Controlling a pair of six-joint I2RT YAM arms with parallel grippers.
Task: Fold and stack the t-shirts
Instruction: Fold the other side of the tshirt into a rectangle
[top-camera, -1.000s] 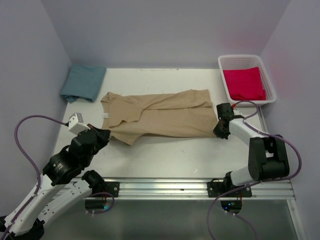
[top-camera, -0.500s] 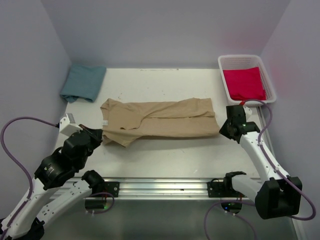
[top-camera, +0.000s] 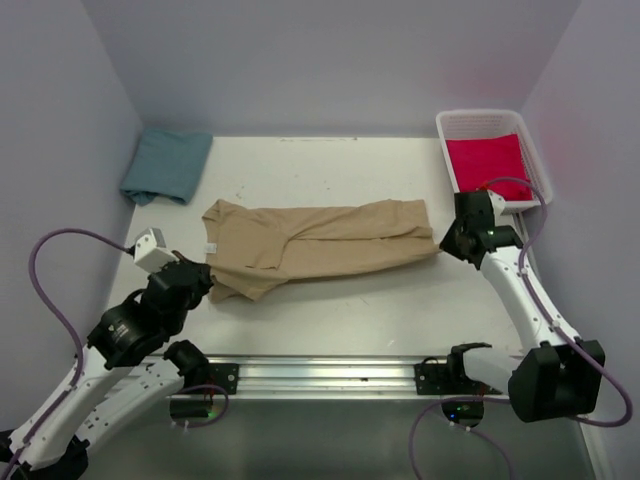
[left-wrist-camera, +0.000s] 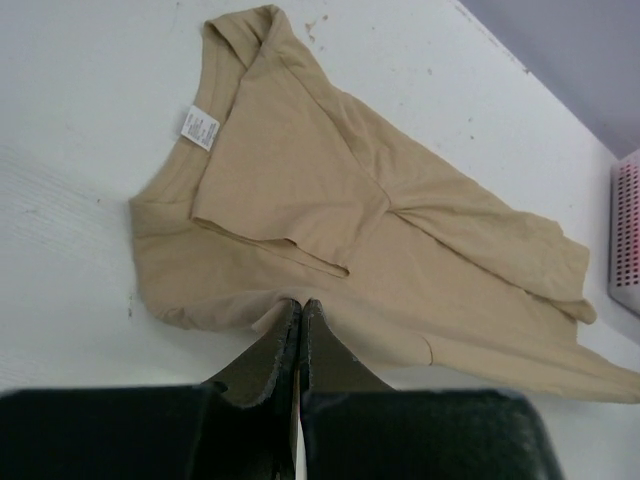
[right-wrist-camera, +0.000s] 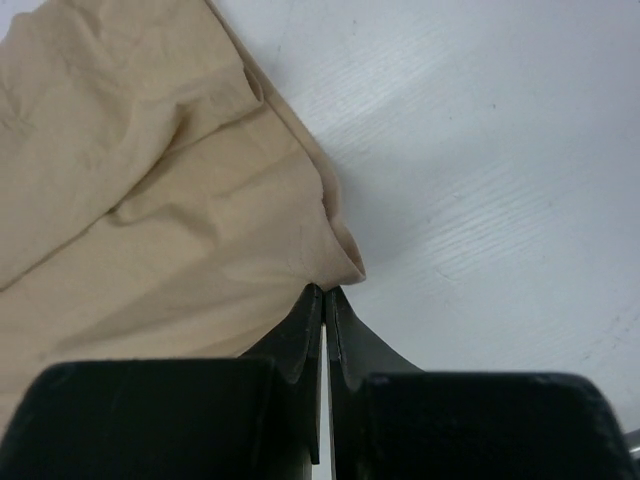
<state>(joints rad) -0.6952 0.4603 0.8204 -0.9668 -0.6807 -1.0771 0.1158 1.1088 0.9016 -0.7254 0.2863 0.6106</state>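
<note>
The tan t-shirt (top-camera: 320, 240) lies stretched across the middle of the table, partly folded lengthwise; it also shows in the left wrist view (left-wrist-camera: 340, 220) and the right wrist view (right-wrist-camera: 150, 200). My left gripper (top-camera: 203, 280) is shut on its near left edge (left-wrist-camera: 298, 303). My right gripper (top-camera: 446, 243) is shut on its right hem corner (right-wrist-camera: 327, 290). The teal-blue t-shirt (top-camera: 166, 165) lies folded at the back left. The red-pink t-shirt (top-camera: 488, 167) lies in the white basket (top-camera: 540, 165) at the back right.
Purple-grey walls close in the table on the left, back and right. The basket's edge shows at the right of the left wrist view (left-wrist-camera: 626, 240). A metal rail (top-camera: 330, 375) runs along the near edge between the arm bases.
Both grippers have held the tan shirt's near edge: the right gripper moved up, the left stayed about where it was. The shirt still lies about as wide, and about as far from the front edge.
</note>
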